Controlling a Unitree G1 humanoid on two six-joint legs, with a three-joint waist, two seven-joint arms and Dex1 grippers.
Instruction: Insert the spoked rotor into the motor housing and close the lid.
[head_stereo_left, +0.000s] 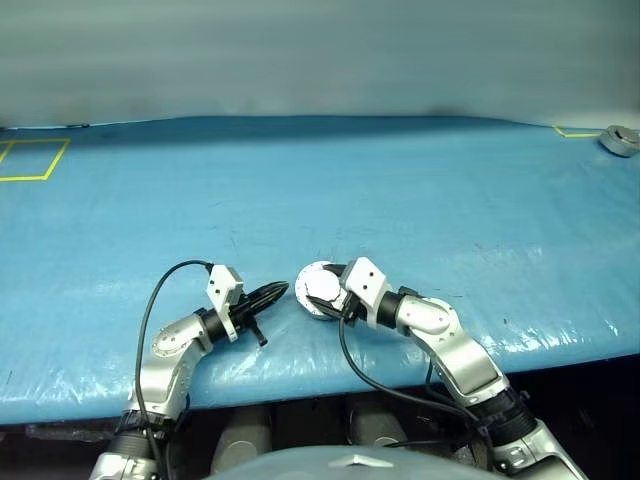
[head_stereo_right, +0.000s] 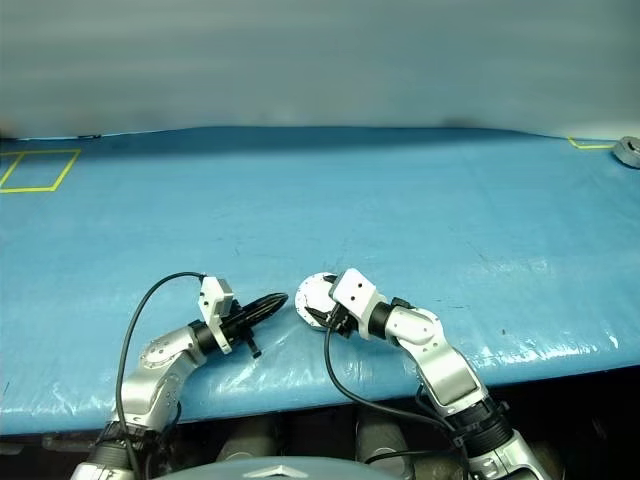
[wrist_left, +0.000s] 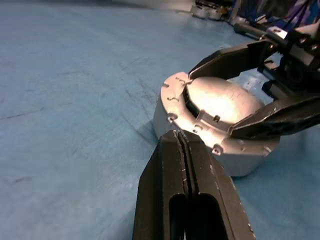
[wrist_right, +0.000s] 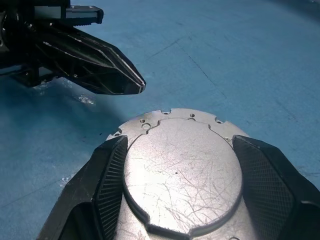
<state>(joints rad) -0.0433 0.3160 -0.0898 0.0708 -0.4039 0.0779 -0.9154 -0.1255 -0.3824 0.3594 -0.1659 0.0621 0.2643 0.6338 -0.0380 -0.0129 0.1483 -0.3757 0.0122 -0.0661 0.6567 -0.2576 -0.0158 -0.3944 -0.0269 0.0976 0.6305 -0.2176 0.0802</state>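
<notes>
Low centre-left of the frame, left gripper (head_stereo_left: 268, 293) points with fingers pressed together at the motor housing (head_stereo_left: 318, 290) on the blue counter (head_stereo_left: 420, 200); right gripper (wrist_right: 175, 190) straddles its closed lid (wrist_right: 180, 170). Stiff, smooth metal, probably slippery: grip the rim.

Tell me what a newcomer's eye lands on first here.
The round silver housing near the front edge of the blue table, smooth lid shut on top, with the right gripper clasping it from both sides. Just beside it on the robot's left, the left gripper is shut, tips pointing at the housing's rim.
</notes>
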